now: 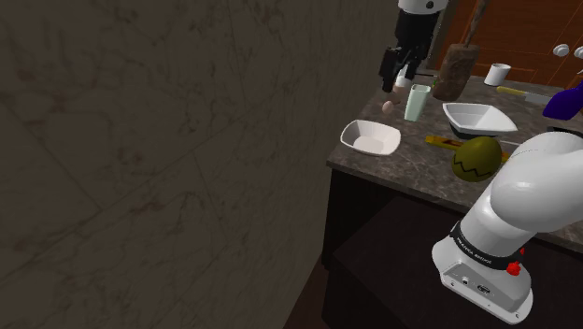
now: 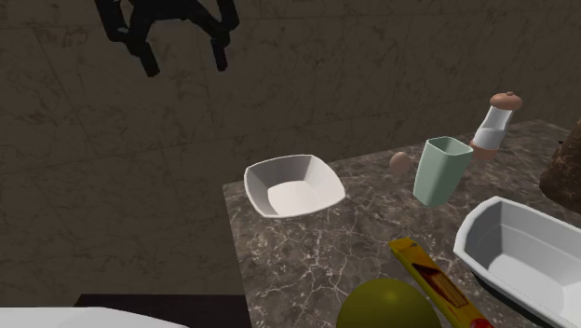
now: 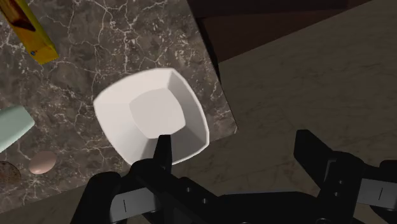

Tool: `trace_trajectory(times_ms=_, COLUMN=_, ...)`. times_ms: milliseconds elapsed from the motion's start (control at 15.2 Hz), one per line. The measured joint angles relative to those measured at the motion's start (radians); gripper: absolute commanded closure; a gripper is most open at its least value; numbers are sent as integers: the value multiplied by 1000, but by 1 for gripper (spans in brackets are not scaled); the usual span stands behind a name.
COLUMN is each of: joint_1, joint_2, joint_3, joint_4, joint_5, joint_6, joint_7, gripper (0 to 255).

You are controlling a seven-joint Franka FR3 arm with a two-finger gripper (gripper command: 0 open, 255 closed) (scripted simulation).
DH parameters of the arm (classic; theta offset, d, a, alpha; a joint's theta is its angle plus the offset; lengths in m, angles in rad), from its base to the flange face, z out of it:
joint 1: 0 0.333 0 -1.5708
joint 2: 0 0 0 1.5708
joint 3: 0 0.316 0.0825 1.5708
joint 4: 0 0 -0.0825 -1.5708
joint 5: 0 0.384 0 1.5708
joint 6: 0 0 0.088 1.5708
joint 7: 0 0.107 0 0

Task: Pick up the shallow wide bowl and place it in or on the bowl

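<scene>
Currently, end effector [image 2: 185,65]: fingers spread wide, nothing between them, up in the air.
Small white bowl [image 2: 293,191]: upright near the table [image 2: 307,256] corner, at the end effector's 5 o'clock in the second exterior view, well below it, untouched.
Large white bowl [image 2: 521,244]: at the small bowl's 4 o'clock, well apart.
Green cup [image 2: 440,170]: at the small bowl's 3 o'clock, an egg [image 2: 399,164] just beside it.
Writing: yellow box [image 2: 430,276] carries red print, too small to read.

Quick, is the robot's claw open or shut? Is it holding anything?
Gripper: open, holding nothing, up in the air near the small white bowl.
</scene>
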Motion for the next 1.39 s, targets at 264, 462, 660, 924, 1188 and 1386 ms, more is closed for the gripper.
trace_trajectory(times_ms=264, joint_1=6, joint_2=14, joint_3=-28, joint_4=-57, joint_5=-10, joint_6=77, joint_7=-42, gripper=0)
trace_trajectory(times_ms=462, joint_1=7, joint_2=42, joint_3=-78, joint_4=-132, joint_5=-31, joint_6=188, joint_7=-113, gripper=0)
trace_trajectory(times_ms=660, joint_1=18, joint_2=104, joint_3=-116, joint_4=-188, joint_5=-41, joint_6=313, joint_7=-171, gripper=0)
trace_trajectory(times_ms=924, joint_1=33, joint_2=210, joint_3=-175, joint_4=-229, joint_5=-50, joint_6=471, joint_7=-262, gripper=0)
trace_trajectory(times_ms=1188, joint_1=60, joint_2=344, joint_3=-236, joint_4=-262, joint_5=-42, joint_6=645, joint_7=-361, gripper=0)
trace_trajectory(times_ms=1386, joint_1=88, joint_2=471, joint_3=-285, joint_4=-260, joint_5=-12, joint_6=774, joint_7=-449, gripper=0)
